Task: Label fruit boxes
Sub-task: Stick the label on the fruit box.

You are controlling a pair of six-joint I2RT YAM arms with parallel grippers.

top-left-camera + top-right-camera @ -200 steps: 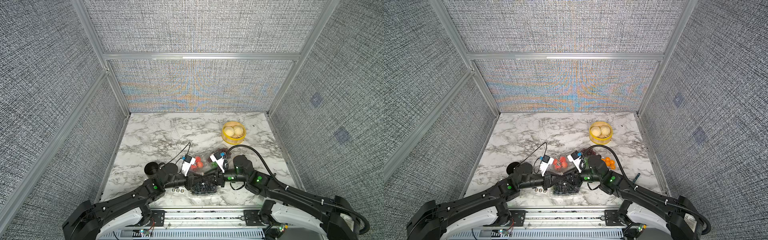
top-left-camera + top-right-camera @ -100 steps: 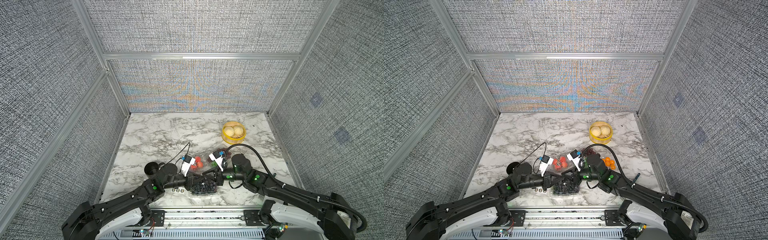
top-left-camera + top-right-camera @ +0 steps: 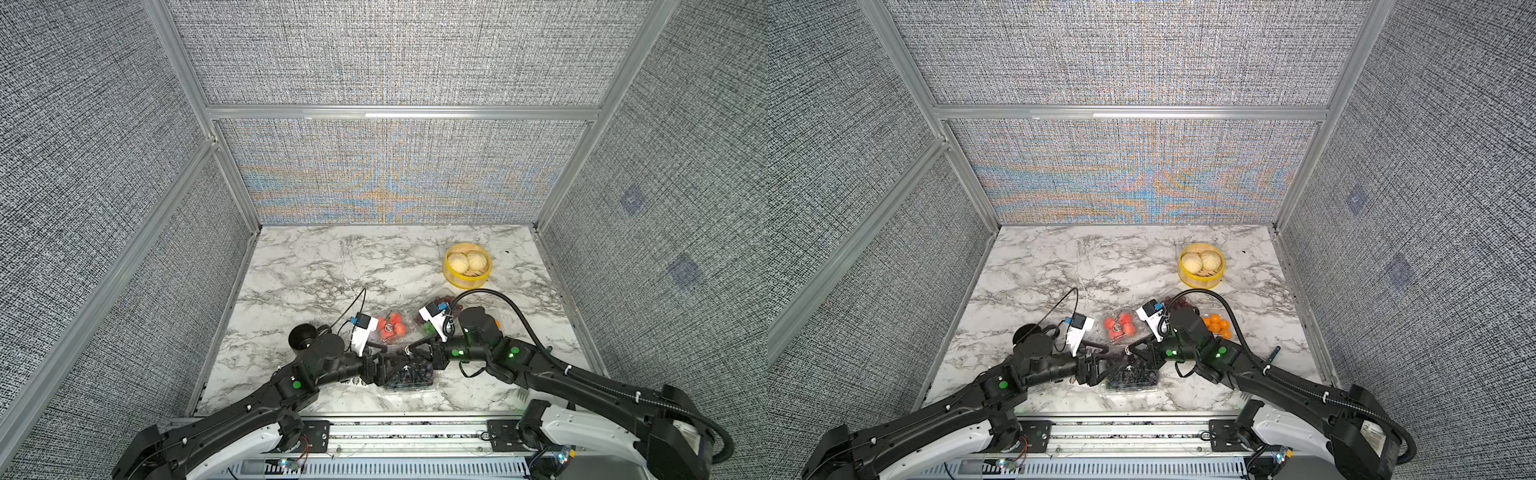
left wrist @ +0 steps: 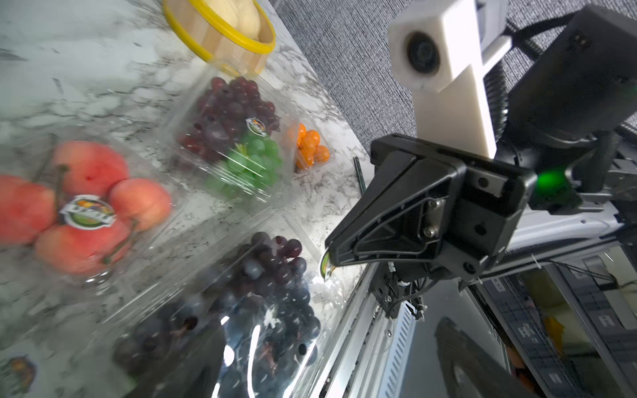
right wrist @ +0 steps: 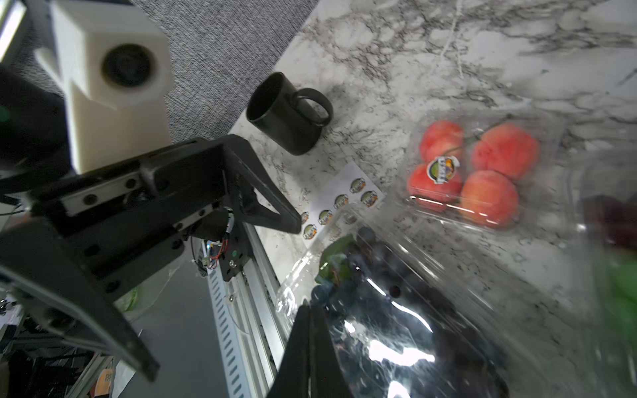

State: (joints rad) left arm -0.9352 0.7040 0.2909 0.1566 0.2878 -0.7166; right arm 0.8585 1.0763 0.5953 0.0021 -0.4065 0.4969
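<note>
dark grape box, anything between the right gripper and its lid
Nothing visible does. The right gripper, shut on a sticker, hangs just above the dark grape box, with only open air between.

A: What marks the left arm [image 3: 291, 384]?
B: Black links, a green dot on a joint, a white base shell, a thin black cable looping from its white wrist camera [image 3: 359, 332] with a blue tag.

A: And the right arm [image 3: 540, 370]?
B: Black too, with lit green lamps, a thick ribbed hose [image 3: 507, 303] and white cable ties. Its gripper [image 4: 331, 256] shows triangular black fingers with screws.
</note>
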